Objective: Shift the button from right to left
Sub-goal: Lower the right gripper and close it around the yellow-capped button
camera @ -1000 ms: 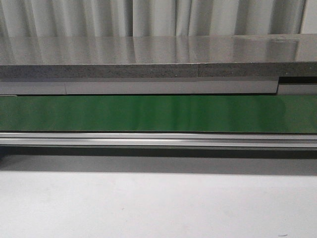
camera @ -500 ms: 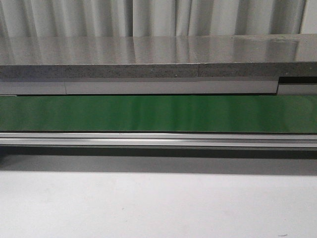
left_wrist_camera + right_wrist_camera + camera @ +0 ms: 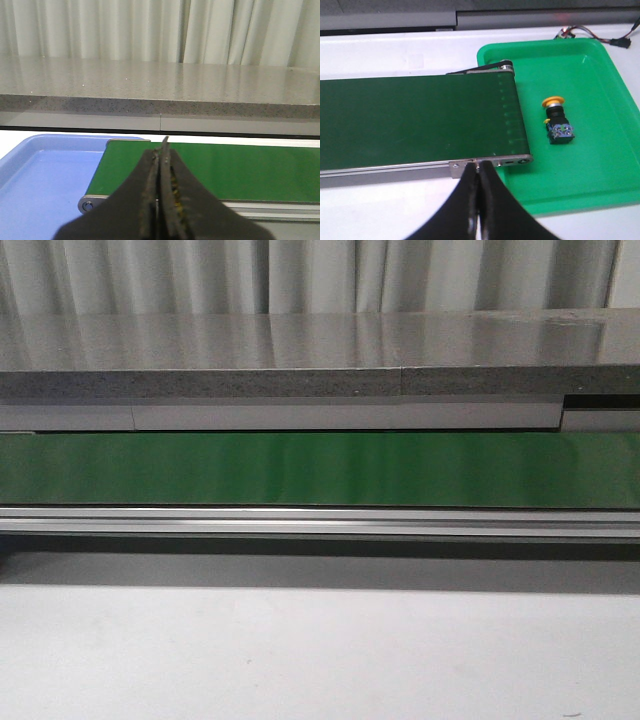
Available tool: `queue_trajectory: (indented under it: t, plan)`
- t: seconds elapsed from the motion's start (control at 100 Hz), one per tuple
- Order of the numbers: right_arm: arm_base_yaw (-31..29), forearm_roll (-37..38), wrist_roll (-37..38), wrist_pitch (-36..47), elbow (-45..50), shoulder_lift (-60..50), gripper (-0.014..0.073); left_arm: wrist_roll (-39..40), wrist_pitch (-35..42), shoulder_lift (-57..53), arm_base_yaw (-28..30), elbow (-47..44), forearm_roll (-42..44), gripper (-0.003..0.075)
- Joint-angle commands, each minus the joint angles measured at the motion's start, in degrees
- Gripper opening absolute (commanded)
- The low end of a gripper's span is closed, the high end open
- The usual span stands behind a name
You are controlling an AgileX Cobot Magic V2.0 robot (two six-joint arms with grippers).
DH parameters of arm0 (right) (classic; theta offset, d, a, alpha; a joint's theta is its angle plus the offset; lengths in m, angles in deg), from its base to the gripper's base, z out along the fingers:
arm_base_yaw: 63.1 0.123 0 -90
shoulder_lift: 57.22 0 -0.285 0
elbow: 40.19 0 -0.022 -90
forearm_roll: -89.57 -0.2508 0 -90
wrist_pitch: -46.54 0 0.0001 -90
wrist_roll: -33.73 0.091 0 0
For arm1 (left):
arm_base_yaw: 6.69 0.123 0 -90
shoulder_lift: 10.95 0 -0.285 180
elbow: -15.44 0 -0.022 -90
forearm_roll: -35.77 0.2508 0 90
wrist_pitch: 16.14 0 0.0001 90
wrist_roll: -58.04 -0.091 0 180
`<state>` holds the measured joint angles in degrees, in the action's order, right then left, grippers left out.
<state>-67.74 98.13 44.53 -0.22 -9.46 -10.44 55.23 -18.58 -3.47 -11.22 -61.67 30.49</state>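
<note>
The button (image 3: 556,120), with a round yellow head and a black body bearing small blue and green marks, lies on its side in the green tray (image 3: 600,170) in the right wrist view. My right gripper (image 3: 478,167) is shut and empty, over the near rail of the belt's right end, to the left of the button and apart from it. My left gripper (image 3: 161,150) is shut and empty, over the belt's left end. Neither gripper nor the button shows in the front view.
A green conveyor belt (image 3: 320,468) runs across the table, also in the left wrist view (image 3: 240,170) and the right wrist view (image 3: 415,120). A blue tray (image 3: 40,175) sits at its left end. A grey counter (image 3: 300,350) and some wires (image 3: 600,35) lie behind.
</note>
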Motion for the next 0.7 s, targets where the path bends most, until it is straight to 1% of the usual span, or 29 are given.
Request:
queue_trajectory:
  t: [0.0, 0.18, 0.32, 0.37, 0.42, 0.49, 0.53, 0.54, 0.56, 0.61, 0.63, 0.66, 0.69]
  plan:
    - [-2.51, 1.42, 0.30, 1.23, -3.64, 2.67, -0.0067, 0.61, 4.26, -1.78, -0.21, -2.56, 0.01, -0.0020]
    - [-10.86, 0.39, -1.94, -0.67, -5.40, 6.25, -0.0067, 0.61, 4.26, -1.78, -0.21, -2.56, 0.01, -0.0020]
    - [-16.69, -4.97, -6.57, -0.67, -5.40, 9.18, -0.0064, 0.61, 4.26, -1.78, -0.21, -2.56, 0.01, -0.0020]
    - [-18.59, -7.71, -9.23, -1.10, -5.40, 10.67, -0.0048, 0.61, 4.26, -1.78, -0.21, -2.56, 0.01, -0.0020]
    - [-20.41, -9.69, -11.37, -1.92, -5.40, 12.27, -0.0005, 0.61, 4.26, -1.78, -0.21, -2.56, 0.01, -0.0020]
    - [-22.56, -10.96, -13.16, -2.90, -5.45, 14.53, 0.0113, 0.61, 4.26, -1.78, -0.21, -2.56, 0.01, -0.0020]
    - [-23.53, -11.04, -13.54, -3.14, -5.45, 15.81, 0.0214, 0.61, 4.26, -1.78, -0.21, -2.56, 0.01, -0.0020]
    - [-23.66, -11.04, -13.53, -3.14, -5.45, 16.00, 0.0253, 0.61, 4.26, -1.78, -0.21, -2.56, 0.01, -0.0020]
    - [-24.07, -10.98, -13.53, -3.19, -5.45, 16.58, 0.0292, 0.61, 4.26, -1.78, -0.21, -2.56, 0.01, -0.0020]
    - [-24.97, -10.98, -13.53, -3.19, -5.45, 17.86, 0.0454, 0.61, 4.26, -1.78, -0.21, -2.56, 0.01, -0.0020]
    - [-25.34, -10.98, -13.53, -3.14, -5.51, 18.42, 0.0493, 0.61, 4.26, -1.78, -0.21, -2.56, 0.01, -0.0020]
    - [-25.84, -10.98, -13.53, -3.08, -5.63, 19.22, 0.0582, 0.61, 4.26, -1.78, -0.21, -2.56, 0.01, -0.0020]
    - [-26.36, -10.83, -13.53, -3.16, -5.93, 20.32, 0.0643, 0.61, 4.26, -1.78, -0.21, -2.56, 0.01, -0.0020]
